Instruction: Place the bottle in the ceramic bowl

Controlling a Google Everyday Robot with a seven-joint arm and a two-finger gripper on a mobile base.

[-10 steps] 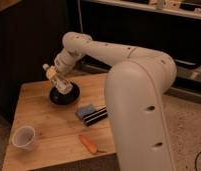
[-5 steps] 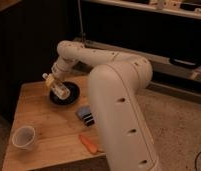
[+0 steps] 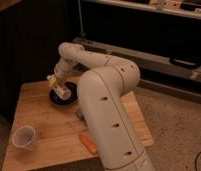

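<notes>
Up front, the robot's big white arm point(image 3: 111, 120) fills the view, with an orange carrot point(image 3: 87, 142) and a translucent cup point(image 3: 23, 137) on the wooden surface point(image 3: 49, 125). Farther back, the hand point(image 3: 58, 84) hangs over the ceramic bowl point(image 3: 62, 95), letting go of the bottle point(image 3: 62, 88), tilted in the bowl's middle.
</notes>
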